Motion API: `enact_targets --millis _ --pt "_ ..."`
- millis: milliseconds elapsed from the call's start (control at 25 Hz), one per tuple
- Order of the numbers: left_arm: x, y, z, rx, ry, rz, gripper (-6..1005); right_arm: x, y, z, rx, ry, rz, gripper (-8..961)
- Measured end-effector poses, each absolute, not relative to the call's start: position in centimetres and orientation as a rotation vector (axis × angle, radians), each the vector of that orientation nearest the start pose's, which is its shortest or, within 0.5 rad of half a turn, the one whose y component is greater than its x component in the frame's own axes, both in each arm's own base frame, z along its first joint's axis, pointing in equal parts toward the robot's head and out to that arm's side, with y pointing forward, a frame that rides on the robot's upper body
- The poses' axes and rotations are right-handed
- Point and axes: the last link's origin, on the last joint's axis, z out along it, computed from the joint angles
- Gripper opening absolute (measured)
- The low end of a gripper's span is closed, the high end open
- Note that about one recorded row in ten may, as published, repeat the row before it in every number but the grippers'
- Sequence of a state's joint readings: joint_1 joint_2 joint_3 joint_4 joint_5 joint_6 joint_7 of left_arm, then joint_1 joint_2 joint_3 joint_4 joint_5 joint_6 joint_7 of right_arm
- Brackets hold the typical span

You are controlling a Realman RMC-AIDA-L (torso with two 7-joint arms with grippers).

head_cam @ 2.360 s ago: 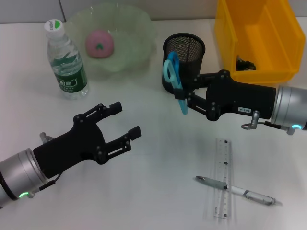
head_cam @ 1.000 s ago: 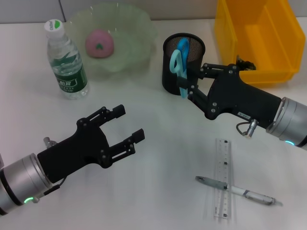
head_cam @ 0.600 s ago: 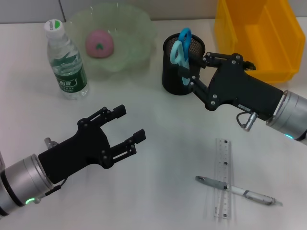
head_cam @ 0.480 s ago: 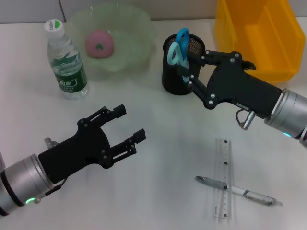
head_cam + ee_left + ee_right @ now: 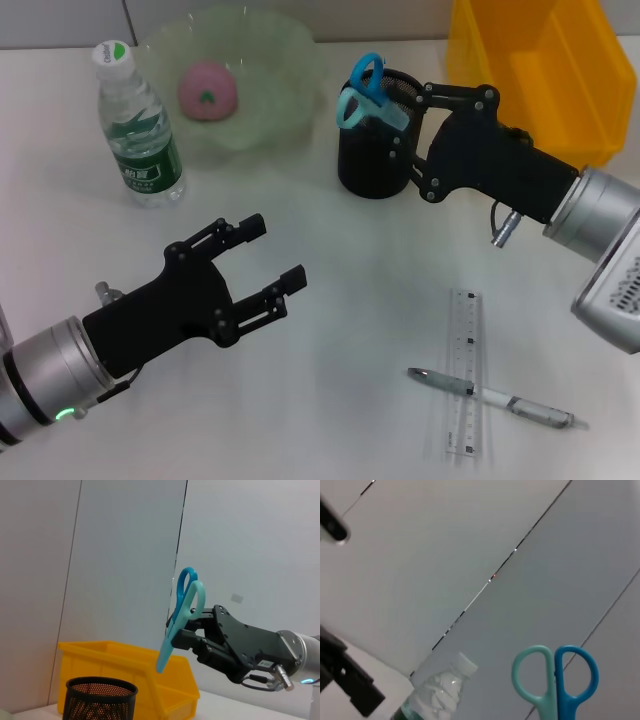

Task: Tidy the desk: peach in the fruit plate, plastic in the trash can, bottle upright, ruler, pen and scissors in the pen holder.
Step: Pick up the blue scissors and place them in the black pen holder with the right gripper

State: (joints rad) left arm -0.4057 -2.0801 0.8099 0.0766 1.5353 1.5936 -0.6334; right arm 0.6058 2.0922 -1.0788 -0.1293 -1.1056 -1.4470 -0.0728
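From the head view, the right pincer (image 5: 398, 128) pinches the blue-handled scissors (image 5: 366, 88) above the black mesh pen holder (image 5: 372, 160), beside the yellow plastic bin (image 5: 535, 70). The left pincer (image 5: 262, 260) hovers spread over bare white worktop (image 5: 330, 400). The left wrist view shows the scissors' tip clear above the holder's rim.

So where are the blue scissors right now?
In the head view, the scissors are on the robot's right side, held by the right gripper above the black pen holder. The left wrist view shows their tip still above its rim.
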Motion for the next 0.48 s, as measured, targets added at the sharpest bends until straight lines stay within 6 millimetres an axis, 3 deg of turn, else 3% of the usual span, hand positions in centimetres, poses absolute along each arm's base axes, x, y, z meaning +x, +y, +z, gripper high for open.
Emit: enact_targets --millis 480 --pt "-28.4 25.0 -6.2 -2.421 -0.439 -1.078 773 22.7 34.4 -6.5 -2.119 -0.688 0.553 235"
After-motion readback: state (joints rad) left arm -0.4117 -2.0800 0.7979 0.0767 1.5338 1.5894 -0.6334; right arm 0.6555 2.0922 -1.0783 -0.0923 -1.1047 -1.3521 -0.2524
